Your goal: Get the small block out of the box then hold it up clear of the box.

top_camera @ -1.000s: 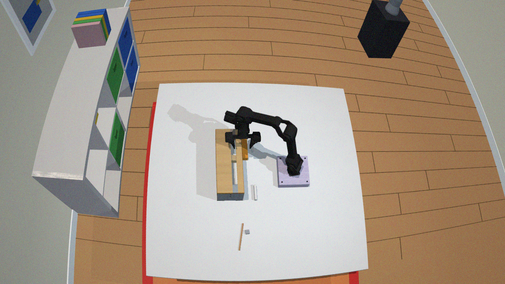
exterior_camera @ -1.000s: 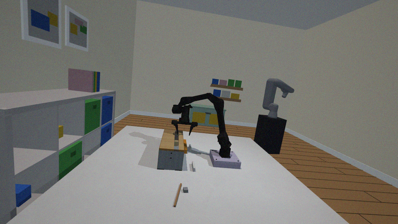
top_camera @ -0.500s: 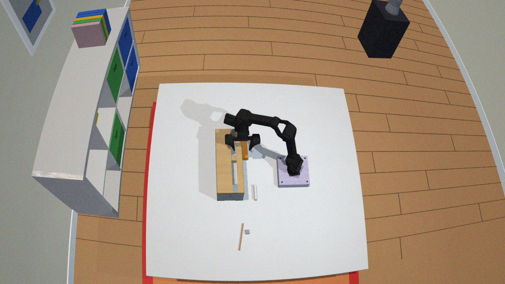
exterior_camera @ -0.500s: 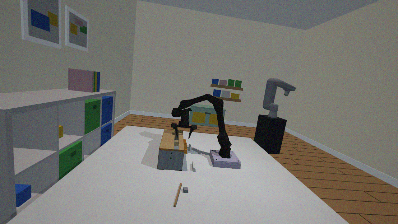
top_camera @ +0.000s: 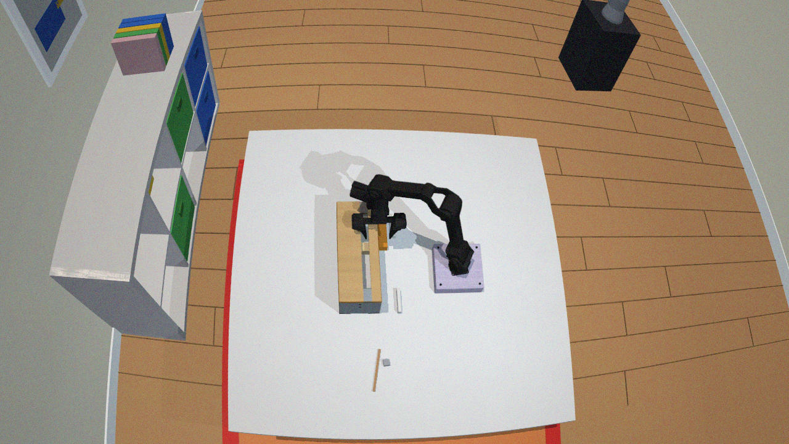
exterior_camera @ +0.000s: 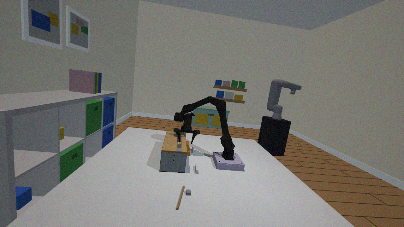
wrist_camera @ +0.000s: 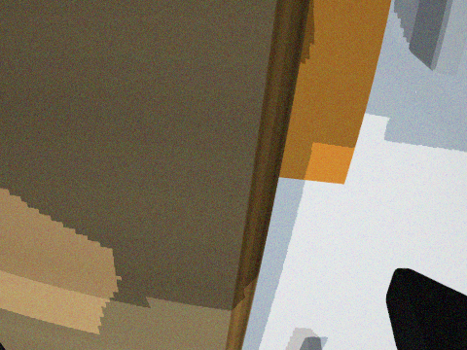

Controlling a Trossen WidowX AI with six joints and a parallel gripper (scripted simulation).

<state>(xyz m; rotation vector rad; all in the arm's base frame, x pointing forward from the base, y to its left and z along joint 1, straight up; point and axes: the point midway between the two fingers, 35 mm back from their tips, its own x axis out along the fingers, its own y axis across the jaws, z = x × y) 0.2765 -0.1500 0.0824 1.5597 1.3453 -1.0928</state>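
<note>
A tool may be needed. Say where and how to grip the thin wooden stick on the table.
Probably from straight above, fingers closing across the stick's thin width, since it lies flat. Take the half farther from the box; a small grey cube sits close beside the other half.

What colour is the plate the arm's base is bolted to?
Pale lilac: the base plate has a dark dot at each corner. The top view shows it best.

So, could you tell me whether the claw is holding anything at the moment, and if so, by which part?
Nothing is held. The claw is open, its fingers spread over the far end of the box, gripping nothing.
</note>
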